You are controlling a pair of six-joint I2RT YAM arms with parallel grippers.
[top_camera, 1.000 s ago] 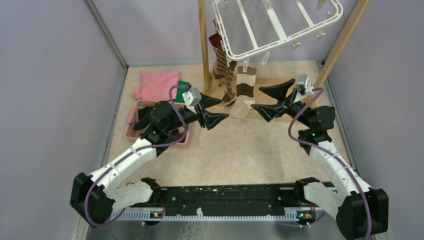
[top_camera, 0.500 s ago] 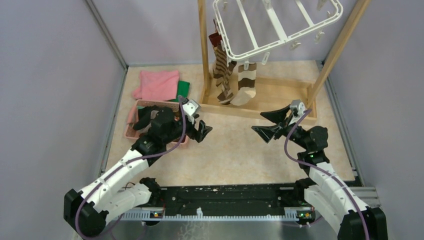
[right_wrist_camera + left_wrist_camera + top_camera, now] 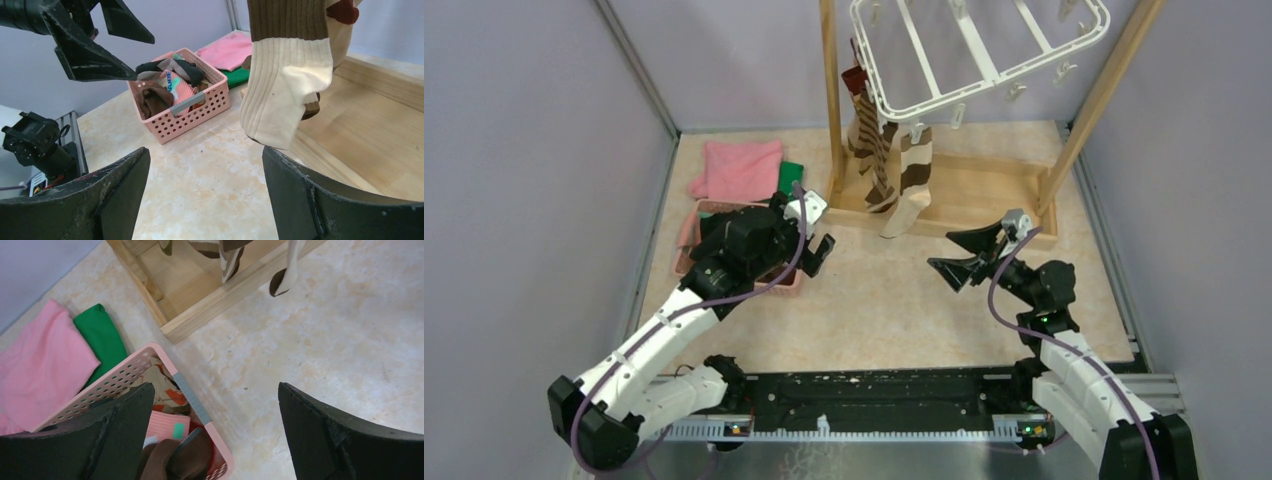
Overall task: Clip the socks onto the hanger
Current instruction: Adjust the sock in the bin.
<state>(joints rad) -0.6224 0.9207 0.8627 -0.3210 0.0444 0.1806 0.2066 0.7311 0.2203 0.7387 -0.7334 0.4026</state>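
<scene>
Several down: noting socks (image 3: 909, 175) clipped at the hanger's (image 3: 980, 50) near-left corner. Hovering the left gripper (image 3: 215, 395), spread and empty, over the pink basket (image 3: 125, 375) by the table's (image 3: 894, 310) left edge; eyeing more socks heaped straight below. Holding the right gripper (image 3: 944, 252) open, empty, farther off.

The overhead camera looks down from high behind the near edge over the whole table (image 3: 894, 300), while the left wrist camera stares steeply down and the right one looks low and level, both catching the pink basket (image 3: 112, 382) and hanging socks (image 3: 287, 85) up close.
</scene>
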